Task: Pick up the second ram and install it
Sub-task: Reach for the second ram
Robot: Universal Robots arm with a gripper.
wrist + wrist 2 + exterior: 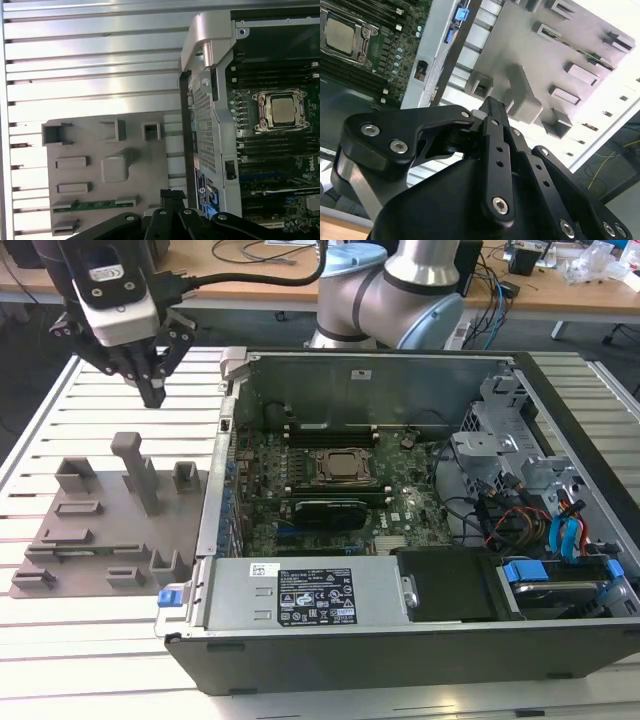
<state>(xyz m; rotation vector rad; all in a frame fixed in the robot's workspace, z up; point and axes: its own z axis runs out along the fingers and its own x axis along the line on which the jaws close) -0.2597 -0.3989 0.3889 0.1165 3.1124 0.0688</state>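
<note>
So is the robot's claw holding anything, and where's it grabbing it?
Nothing. The gripper is shut and empty, up in the air near the grey holder. The green ram stick sits in that holder.

- Our exterior view looks down from afar: case (400, 640) central, grey tray (100, 525) at nine o'clock.
- Our wrist views peer down close past the gripper (492, 107) (169, 194), sharing the grey tray (530, 60) (140, 165) and CPU socket (340, 32) (281, 110).
</note>
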